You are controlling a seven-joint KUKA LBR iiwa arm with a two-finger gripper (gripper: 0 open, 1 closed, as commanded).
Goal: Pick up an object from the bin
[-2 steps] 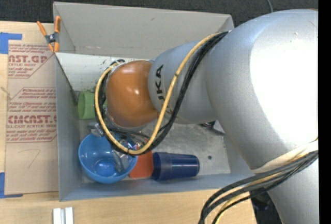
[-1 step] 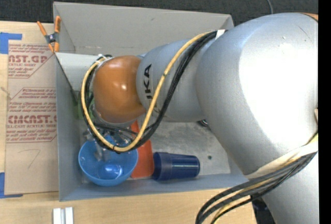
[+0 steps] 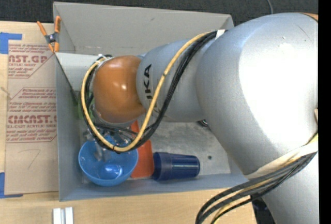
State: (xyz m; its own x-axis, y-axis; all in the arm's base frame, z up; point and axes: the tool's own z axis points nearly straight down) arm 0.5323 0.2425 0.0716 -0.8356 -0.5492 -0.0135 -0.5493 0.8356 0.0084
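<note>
My gripper (image 3: 104,149) hangs just above the blue bowl (image 3: 87,165), pointing down as a top grasp needs; my orange wrist cover (image 3: 116,88) hides whether it is open.

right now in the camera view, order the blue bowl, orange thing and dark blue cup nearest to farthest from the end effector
1. blue bowl, lower-left corner, under the end effector
2. orange thing, just right of the bowl
3. dark blue cup, on its side, farther right
</note>
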